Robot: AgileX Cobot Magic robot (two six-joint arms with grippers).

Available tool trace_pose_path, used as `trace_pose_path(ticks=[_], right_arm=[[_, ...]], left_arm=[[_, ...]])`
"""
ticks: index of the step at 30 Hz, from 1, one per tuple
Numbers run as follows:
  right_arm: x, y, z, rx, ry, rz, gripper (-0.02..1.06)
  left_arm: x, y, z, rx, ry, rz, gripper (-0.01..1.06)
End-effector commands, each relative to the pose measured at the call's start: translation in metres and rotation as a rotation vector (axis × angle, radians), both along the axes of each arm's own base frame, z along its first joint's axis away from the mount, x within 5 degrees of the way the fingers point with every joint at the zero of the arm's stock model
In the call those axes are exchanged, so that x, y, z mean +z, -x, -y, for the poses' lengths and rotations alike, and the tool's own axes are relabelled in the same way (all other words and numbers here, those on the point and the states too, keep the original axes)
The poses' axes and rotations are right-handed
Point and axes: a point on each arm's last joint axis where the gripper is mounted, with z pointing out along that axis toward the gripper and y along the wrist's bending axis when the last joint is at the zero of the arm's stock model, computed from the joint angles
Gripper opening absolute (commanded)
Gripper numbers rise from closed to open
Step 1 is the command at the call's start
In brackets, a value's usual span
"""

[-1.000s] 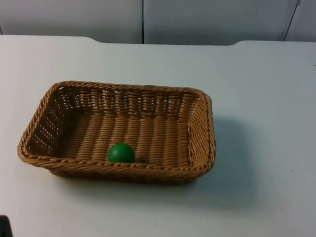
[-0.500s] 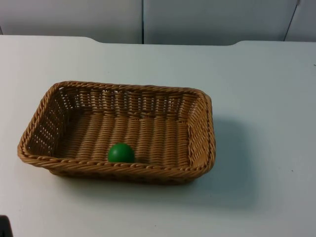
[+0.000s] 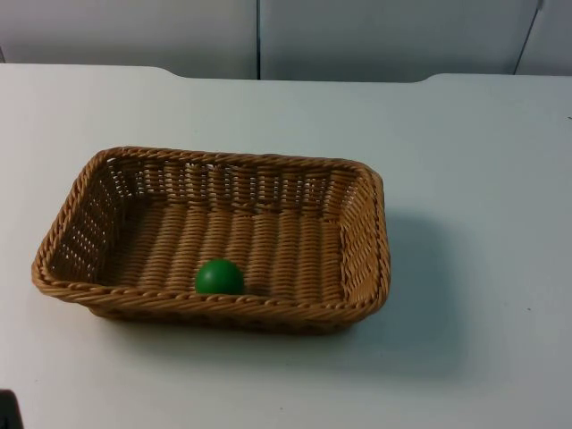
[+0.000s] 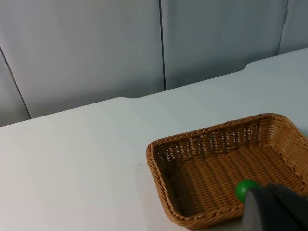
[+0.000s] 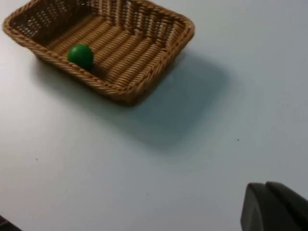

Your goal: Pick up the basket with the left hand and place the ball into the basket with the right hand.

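- I see a black fingertip of the left gripper (image 4: 274, 209) in its wrist view, just this side of the basket's near rim. Its fingers are together.
- A black fingertip of the right gripper (image 5: 274, 207) hangs over bare table, well apart from the basket. Its fingers are together too.
- Neither gripper touches the basket or the ball; the left arm appears to be waiting while the right arm moves, both drawn back from the work.
- The green ball (image 3: 219, 276) lies inside the wicker basket (image 3: 366, 241), on its floor against the near wall, about midway between left and right.
- The basket sits flat on the white table (image 3: 483, 179), slightly left of centre, its shadow falling to the right.
- Comparing with the 2 earlier top pictures, nothing has shifted: basket and ball lie exactly where they did 1 second ago.
- My judgement: the ball is already in the basket and both are at rest, so the task looks finished, with no lift of the basket under way.
- The grey partition wall (image 3: 357, 36) closes the far edge.
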Motion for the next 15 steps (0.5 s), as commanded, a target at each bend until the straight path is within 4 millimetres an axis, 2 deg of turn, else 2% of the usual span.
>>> trace_pose_path(ticks=[1,5,7,15], right_arm=[[-0.002,0.000,0.004,-0.053,-0.006,0.002,0.00],[-0.003,0.000,0.008,-0.111,-0.024,0.009,0.00],[-0.002,-0.001,0.016,-0.233,-0.050,0.009,0.00],[-0.002,0.002,0.019,-0.432,-0.054,0.013,0.00]], left_arm=[[-0.001,0.001,0.000,-0.003,0.001,-0.005,0.00],[-0.001,0.001,0.000,-0.003,0.001,-0.005,0.00],[-0.001,0.001,-0.001,0.002,-0.005,-0.005,0.00],[-0.001,0.001,-0.001,0.004,-0.008,-0.004,0.00]])
